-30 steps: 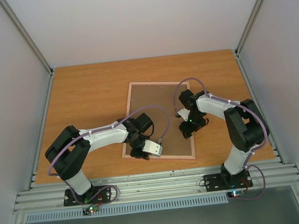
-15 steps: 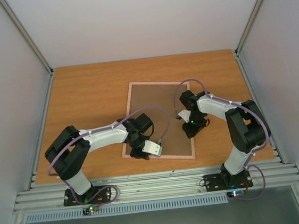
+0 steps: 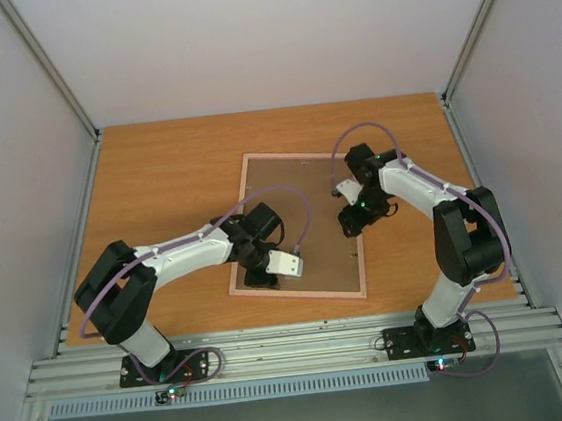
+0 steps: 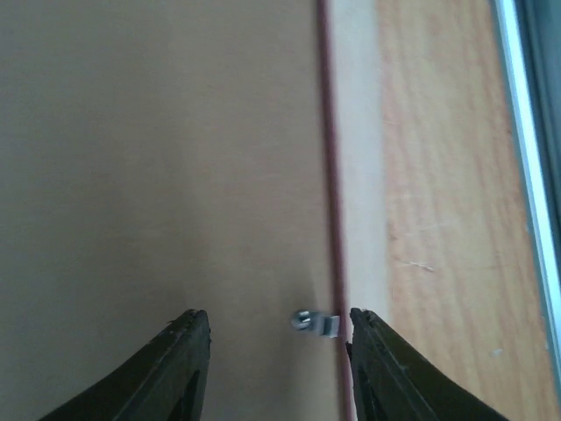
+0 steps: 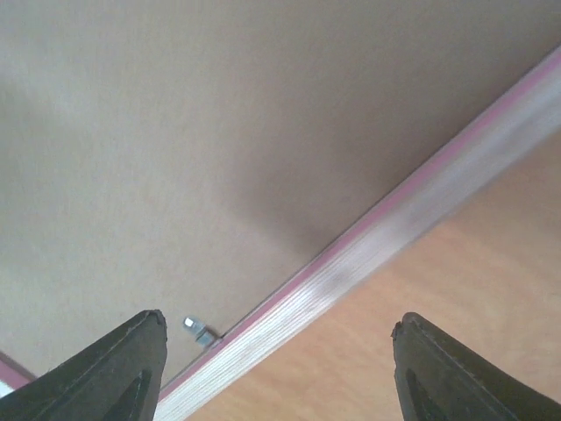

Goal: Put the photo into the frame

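Both arms shifted along the frame (image 3: 295, 155): left pincer (image 4: 278, 320) half-open, right pincer (image 5: 279, 316) wide, both empty, each over a tab (image 4: 314, 323) at its rim; fastening the backing (image 3: 300, 198) seems underway.

No legible text, label, brand, number or sign in any view: the frame (image 5: 368, 241), its brown backing board (image 3: 294, 194) and the orange wooden surface (image 3: 158, 183) all show plain, unmarked faces.
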Robot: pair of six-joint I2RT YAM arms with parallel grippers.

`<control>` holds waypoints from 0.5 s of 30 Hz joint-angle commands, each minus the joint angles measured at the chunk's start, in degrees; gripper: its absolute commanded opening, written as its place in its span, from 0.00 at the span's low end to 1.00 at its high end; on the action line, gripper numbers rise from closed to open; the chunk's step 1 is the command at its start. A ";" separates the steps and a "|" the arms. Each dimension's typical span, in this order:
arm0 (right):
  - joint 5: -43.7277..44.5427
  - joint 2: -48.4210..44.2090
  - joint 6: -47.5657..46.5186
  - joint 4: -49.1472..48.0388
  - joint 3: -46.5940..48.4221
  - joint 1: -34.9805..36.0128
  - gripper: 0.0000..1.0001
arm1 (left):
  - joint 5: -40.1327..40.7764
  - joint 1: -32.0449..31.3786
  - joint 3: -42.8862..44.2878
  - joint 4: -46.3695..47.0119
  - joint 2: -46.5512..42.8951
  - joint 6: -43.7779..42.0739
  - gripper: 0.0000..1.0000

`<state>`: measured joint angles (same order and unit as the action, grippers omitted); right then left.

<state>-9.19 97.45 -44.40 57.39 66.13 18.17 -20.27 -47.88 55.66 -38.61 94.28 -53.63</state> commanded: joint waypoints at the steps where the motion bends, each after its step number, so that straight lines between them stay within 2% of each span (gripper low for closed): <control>1: -1.55 1.99 1.24 -0.39 6.65 -2.96 0.73 | -0.17 2.06 2.69 2.43 -3.45 4.77 0.46; 5: -2.19 7.66 4.94 0.64 15.69 -5.84 0.82 | 0.65 4.55 2.79 2.69 -2.93 6.75 0.47; 15: 1.99 22.40 7.94 1.68 32.24 -6.71 0.77 | 2.04 6.33 3.37 3.38 -1.63 8.18 0.47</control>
<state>-9.78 116.03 -38.54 57.47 93.19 11.46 -18.59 -41.69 57.54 -36.97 91.98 -46.57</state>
